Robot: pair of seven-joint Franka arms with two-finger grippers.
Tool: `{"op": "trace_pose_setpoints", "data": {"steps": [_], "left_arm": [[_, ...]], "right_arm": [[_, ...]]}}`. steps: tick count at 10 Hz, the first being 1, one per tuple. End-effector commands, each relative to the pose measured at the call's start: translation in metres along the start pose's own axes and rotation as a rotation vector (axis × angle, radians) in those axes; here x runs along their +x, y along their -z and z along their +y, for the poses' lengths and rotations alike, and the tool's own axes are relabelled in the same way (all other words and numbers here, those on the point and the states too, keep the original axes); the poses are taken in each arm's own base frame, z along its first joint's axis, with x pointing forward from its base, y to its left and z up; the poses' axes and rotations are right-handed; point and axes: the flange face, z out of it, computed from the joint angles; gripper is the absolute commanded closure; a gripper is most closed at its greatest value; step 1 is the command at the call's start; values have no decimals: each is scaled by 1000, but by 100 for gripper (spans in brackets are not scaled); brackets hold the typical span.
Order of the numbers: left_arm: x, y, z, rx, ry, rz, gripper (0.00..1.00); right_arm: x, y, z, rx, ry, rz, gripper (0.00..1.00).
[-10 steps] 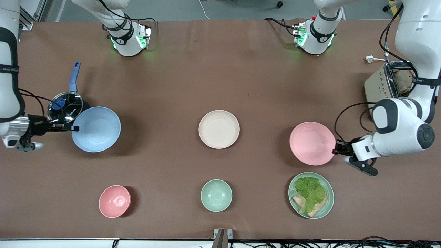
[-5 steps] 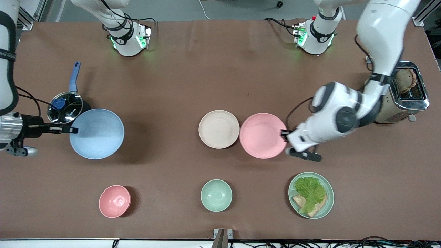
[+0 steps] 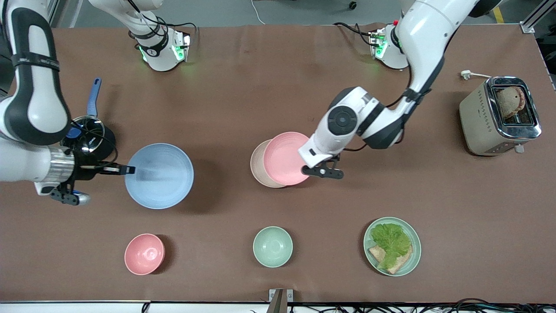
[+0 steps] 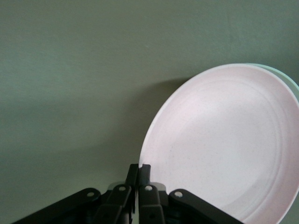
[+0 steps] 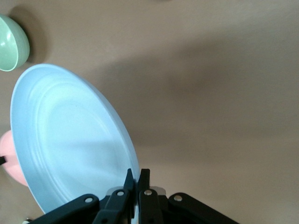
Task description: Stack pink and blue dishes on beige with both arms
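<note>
The pale pink plate (image 3: pixel 286 158) hangs tilted over the cream-beige plate (image 3: pixel 257 168) and covers most of it. My left gripper (image 3: pixel 306 159) is shut on the pink plate's rim at the side toward the left arm's end. In the left wrist view the pink plate (image 4: pixel 229 149) fills the space past the left gripper (image 4: pixel 139 168), and a sliver of the beige plate's rim (image 4: pixel 281 73) shows. The light blue plate (image 3: pixel 159 175) is held above the table by my right gripper (image 3: pixel 129 169), shut on its rim. The right wrist view shows the blue plate (image 5: pixel 70 140) tilted in the right gripper (image 5: pixel 138 173).
A lidded pot with a blue handle (image 3: pixel 84 132) stands by the right arm's wrist. A toaster (image 3: pixel 499 115) sits at the left arm's end. Nearer the camera are a small pink bowl (image 3: pixel 144 254), a mint-green bowl (image 3: pixel 273 246) and a green plate with lettuce and bread (image 3: pixel 392 246).
The left arm has carried the pink plate from the left arm's end to over the beige plate. The right arm has moved the blue plate toward the table's middle.
</note>
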Motion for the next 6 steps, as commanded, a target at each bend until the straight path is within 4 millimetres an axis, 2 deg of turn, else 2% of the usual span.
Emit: {"op": "trace_pose_setpoints", "data": {"steps": [1, 2, 3, 4, 5, 6], "left_arm": [[4, -38, -3, 40, -1, -6, 99], [1, -43, 2, 42, 1, -12, 94], [7, -34, 6, 27, 9, 4, 70], [11, -28, 4, 23, 14, 16, 23], [20, -12, -3, 20, 21, 44, 0], [40, 21, -23, 19, 49, 95, 0]], "right_arm": [[-30, -17, -19, -10, -10, 11, 100], [-40, -31, -31, -10, 10, 16, 100], [-49, -49, -43, -13, 17, 23, 100], [-59, -69, -64, -14, 12, 20, 100], [-68, -87, -82, -15, 5, 15, 100], [-79, -110, -96, -16, 0, 16, 100]]}}
